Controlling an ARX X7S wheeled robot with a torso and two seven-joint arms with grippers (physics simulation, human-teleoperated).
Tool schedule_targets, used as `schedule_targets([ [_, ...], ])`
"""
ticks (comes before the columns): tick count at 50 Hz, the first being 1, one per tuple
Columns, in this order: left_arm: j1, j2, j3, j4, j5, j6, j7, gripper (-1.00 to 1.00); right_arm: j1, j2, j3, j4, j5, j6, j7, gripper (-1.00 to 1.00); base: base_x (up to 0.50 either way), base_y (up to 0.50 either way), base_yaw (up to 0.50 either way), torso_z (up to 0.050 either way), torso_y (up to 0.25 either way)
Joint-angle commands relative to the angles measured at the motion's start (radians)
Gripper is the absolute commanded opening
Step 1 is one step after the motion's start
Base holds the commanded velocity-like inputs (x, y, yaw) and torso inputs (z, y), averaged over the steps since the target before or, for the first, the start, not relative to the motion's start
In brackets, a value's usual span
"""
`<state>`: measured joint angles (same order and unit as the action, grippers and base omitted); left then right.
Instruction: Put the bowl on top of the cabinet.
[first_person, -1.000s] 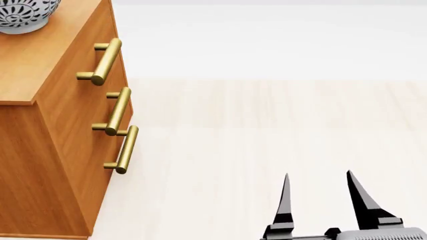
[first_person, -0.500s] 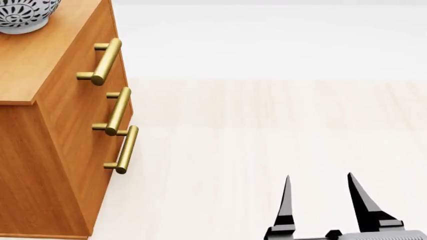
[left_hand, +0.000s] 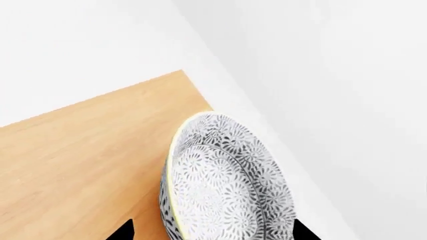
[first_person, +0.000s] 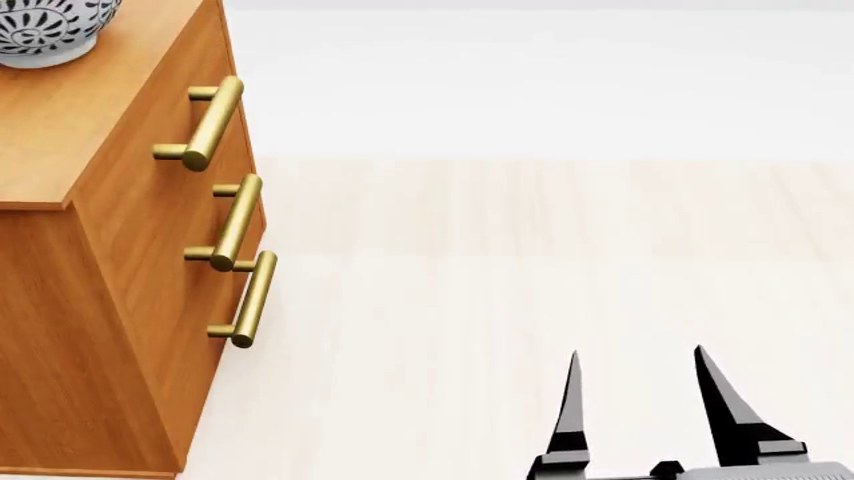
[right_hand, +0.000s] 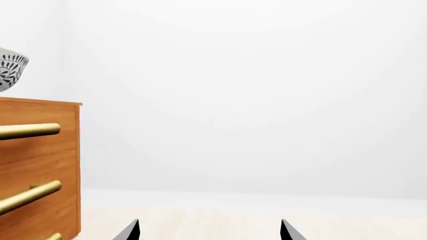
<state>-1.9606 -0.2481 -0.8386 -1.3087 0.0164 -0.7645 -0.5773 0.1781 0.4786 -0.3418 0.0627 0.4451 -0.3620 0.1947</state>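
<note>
In the left wrist view, the deep round ceramic bowl, white with a dense dark grey floral pattern, sits on the flat orange-brown wooden top of the boxy cabinet, close to one edge of that top. The left gripper shows only as two black fingertips at the frame's border, spread wide on either side of the bowl and not touching it.

In the head view, the bowl stands upright on the cabinet top at the upper left, partly cut off by the frame. Three brass bar handles run down the cabinet's front. The pale wooden floor stretches to the right. The right gripper hangs low over the floor, its two black fingers parted and empty.

In the right wrist view, the bowl rests on the cabinet; the right gripper's tips stand wide apart.
</note>
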Motion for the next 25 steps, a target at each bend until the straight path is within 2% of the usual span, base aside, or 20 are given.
schedule_targets([
  [1, -0.07, 0.02, 0.065, 0.0, 0.008, 0.004, 0.002, 1.0, -0.002, 0.002, -0.002, -0.007, -0.002, 0.002, 0.002, 1.0, 0.0, 0.0, 0.0, 0.0, 0.0],
  [11, -0.14, 0.044, 0.15, 0.001, 0.024, 0.016, 0.01, 1.0, -0.006, 0.001, -0.001, -0.008, -0.001, -0.005, 0.002, 1.0, 0.0, 0.0, 0.0, 0.0, 0.0],
  [15, -0.168, 0.071, 0.224, 0.001, 0.06, 0.023, 0.03, 1.0, -0.008, 0.002, -0.002, -0.014, -0.002, -0.004, 0.003, 1.0, 0.0, 0.0, 0.0, 0.0, 0.0],
  [20, -0.177, 0.084, 0.248, 0.001, 0.049, 0.021, 0.034, 1.0, -0.012, 0.001, 0.0, -0.006, -0.002, -0.011, 0.002, 1.0, 0.0, 0.0, 0.0, 0.0, 0.0],
  [25, -0.197, 0.115, 0.325, 0.002, 0.084, 0.029, 0.058, 1.0, -0.015, 0.0, 0.001, -0.003, -0.001, -0.019, 0.0, 1.0, 0.0, 0.0, 0.0, 0.0, 0.0],
])
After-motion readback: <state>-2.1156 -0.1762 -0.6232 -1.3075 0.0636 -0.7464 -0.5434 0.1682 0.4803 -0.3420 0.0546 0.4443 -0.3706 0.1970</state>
